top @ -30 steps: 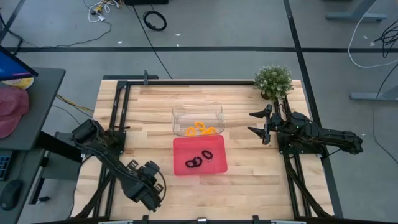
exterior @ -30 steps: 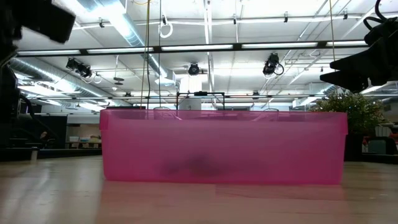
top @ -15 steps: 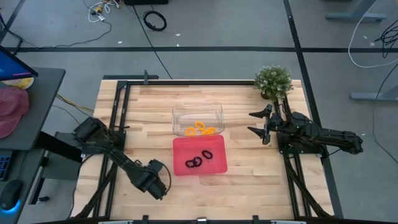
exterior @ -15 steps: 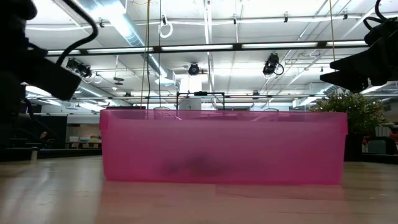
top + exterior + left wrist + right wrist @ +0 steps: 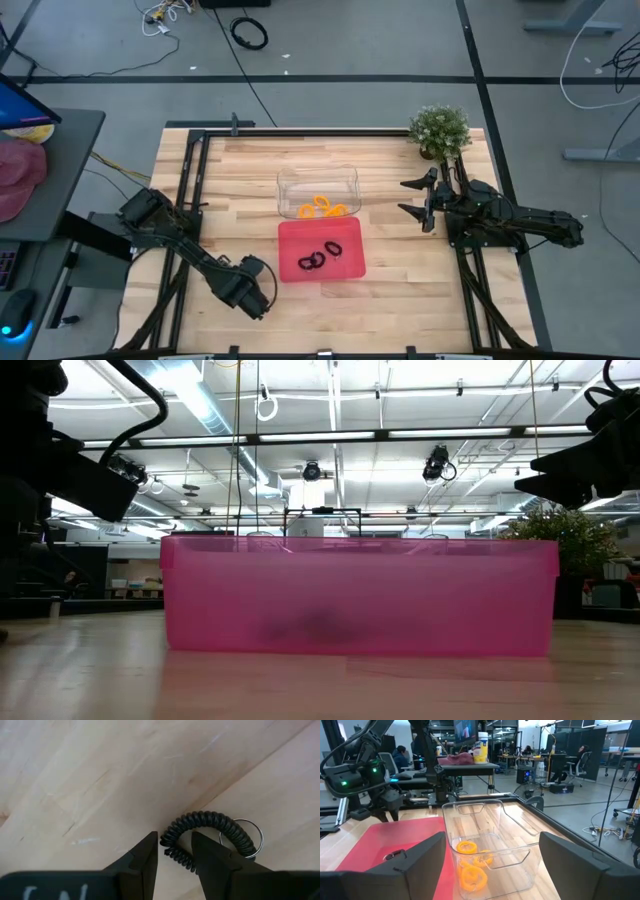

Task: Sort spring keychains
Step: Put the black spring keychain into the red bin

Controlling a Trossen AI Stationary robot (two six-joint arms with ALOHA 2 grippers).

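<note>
A black spring keychain (image 5: 210, 827) with a metal ring (image 5: 250, 837) lies flat on the wooden table near its near-left part. My left gripper (image 5: 175, 847) points down at it, open, one finger on each side of the coil's end. In the high view my left gripper (image 5: 250, 287) hides that keychain. Other black keychains (image 5: 318, 258) lie in the red tray (image 5: 345, 268). Orange keychains (image 5: 322, 208) lie in the clear bin (image 5: 318, 178) behind the tray. My right gripper (image 5: 412, 198) hovers open to the right of the bin. My left gripper comes from above, pointing down, with its fingers (image 5: 147, 855) across one end of the black keychain's coil (image 5: 172, 851). The coil lies flat on the table. Whether the fingers touch it I cannot tell.
A small potted plant (image 5: 440, 130) stands at the table's far right corner. Black frame rails (image 5: 195, 180) run along the left and right sides. The red tray (image 5: 360, 595) fills the low view. Bare wood lies left and right of the containers.
My left gripper has come down toward the table. It has hardly moved over the last half second. My right arm has kept still.
</note>
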